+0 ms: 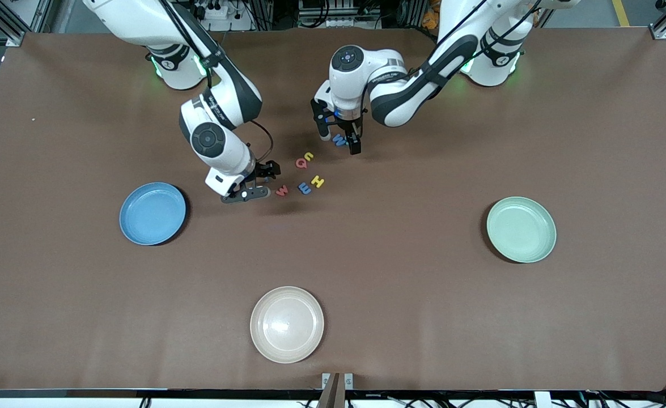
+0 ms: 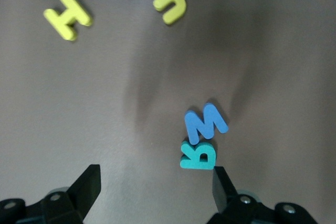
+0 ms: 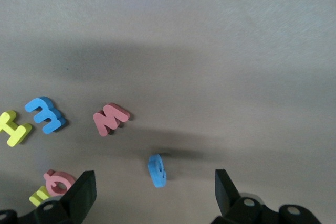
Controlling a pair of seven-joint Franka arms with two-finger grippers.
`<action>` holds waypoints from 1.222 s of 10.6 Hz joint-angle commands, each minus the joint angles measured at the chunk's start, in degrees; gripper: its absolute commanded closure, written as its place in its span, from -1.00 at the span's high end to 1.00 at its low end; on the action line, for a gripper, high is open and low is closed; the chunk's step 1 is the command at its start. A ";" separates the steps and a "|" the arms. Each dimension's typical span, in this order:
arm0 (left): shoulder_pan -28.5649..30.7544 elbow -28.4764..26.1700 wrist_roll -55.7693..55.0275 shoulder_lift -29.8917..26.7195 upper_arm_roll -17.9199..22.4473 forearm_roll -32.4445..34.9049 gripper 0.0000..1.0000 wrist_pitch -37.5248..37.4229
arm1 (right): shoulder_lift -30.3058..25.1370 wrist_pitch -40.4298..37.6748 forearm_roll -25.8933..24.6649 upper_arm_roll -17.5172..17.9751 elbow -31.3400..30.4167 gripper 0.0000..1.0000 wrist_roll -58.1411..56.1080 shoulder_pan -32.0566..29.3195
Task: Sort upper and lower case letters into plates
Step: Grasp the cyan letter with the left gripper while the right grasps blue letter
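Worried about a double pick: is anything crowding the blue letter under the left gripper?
Yes. The left gripper, jaws open, hangs over a blue letter that overlaps a teal letter. The teal one lies against it, so closing could catch both.

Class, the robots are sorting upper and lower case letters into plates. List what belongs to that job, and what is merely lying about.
Belongs to the job:
- toy letters, clustered mid-table between the two arms
- blue plate
- mint green plate
- left tool, open over a blue letter
- right tool, open beside the red letter

Just lying about:
- cream plate, nearest the front camera
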 commanded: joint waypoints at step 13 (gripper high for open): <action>-3.12 -0.98 -8.03 6.43 0.74 13.89 0.69 1.95 | 5.19 5.21 -0.29 0.15 -1.50 0.66 4.62 3.03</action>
